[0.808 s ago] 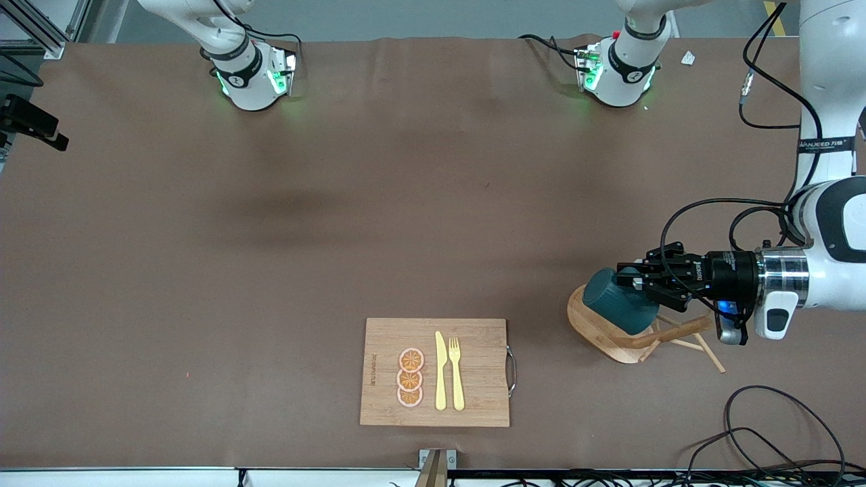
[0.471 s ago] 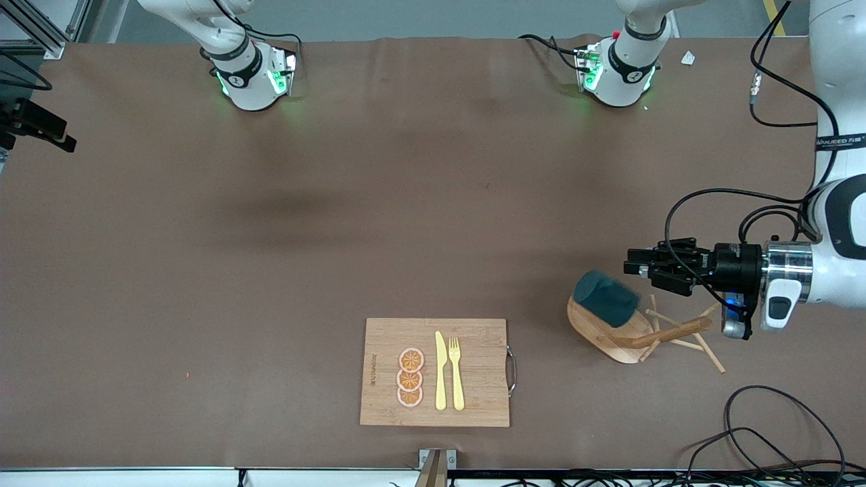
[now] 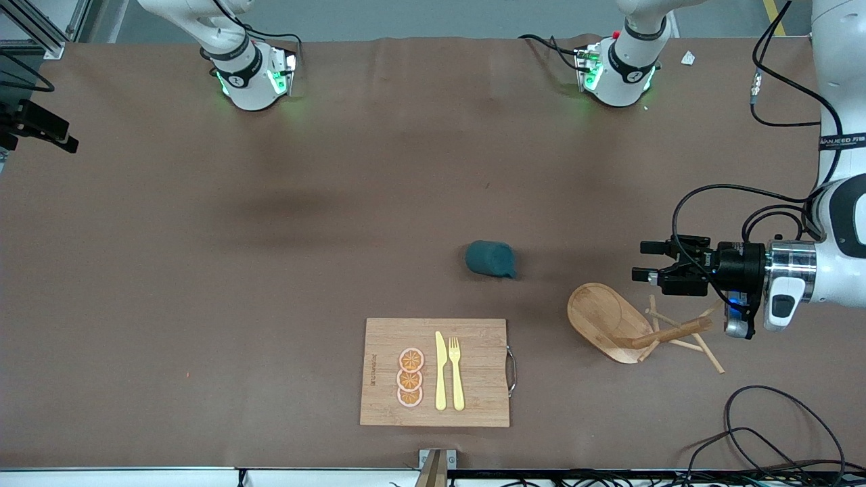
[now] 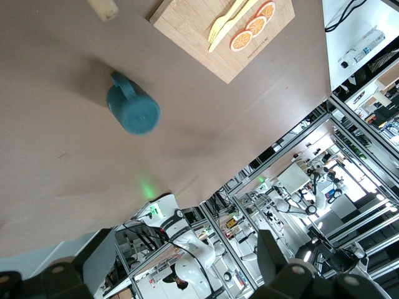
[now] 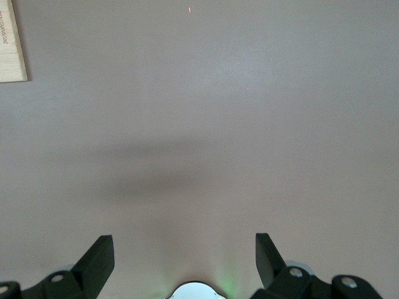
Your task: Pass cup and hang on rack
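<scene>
The cup lies on its side on the bare table, not on the rack, which stands upright with its pegs in the air. The cup rests well apart from the rack, toward the table's middle, farther from the front camera than the cutting board. The left gripper hangs over the table near the rack, fingers open and empty. The right gripper waits over bare table, fingers open. Nothing blocks the cup.

Brown cloth-covered table; grey floor past table edge; aluminium frame racks, bright lighting.
</scene>
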Available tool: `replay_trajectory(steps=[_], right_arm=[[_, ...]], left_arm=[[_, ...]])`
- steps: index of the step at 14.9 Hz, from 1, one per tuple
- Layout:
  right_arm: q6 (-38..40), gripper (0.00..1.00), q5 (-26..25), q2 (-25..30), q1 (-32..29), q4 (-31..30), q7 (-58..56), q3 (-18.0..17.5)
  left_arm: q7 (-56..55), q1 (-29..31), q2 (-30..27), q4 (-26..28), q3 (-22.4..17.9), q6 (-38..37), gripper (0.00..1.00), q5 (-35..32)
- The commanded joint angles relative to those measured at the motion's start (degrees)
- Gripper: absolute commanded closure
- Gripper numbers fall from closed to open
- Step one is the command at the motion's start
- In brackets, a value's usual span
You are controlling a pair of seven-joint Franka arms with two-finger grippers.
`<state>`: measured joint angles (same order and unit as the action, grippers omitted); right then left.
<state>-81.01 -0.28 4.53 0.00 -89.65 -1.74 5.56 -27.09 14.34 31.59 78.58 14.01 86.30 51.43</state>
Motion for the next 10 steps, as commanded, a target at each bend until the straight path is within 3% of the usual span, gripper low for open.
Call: replay_trajectory(steps=[1,10], right_arm=[[0.1,0.00,-0.1,0.7,0.3,-0.6,-0.2,0.1],[0.1,0.00,-0.1,0.7,0.3,-0.6,-0.2,0.1]], left_arm=[[-0.7,0.2,-0.7,-0.2,0.3,-0.7,0.00,-1.1],[0.5,0.3,-0.7,-0.2,0.2,-0.7,0.00,-1.2]])
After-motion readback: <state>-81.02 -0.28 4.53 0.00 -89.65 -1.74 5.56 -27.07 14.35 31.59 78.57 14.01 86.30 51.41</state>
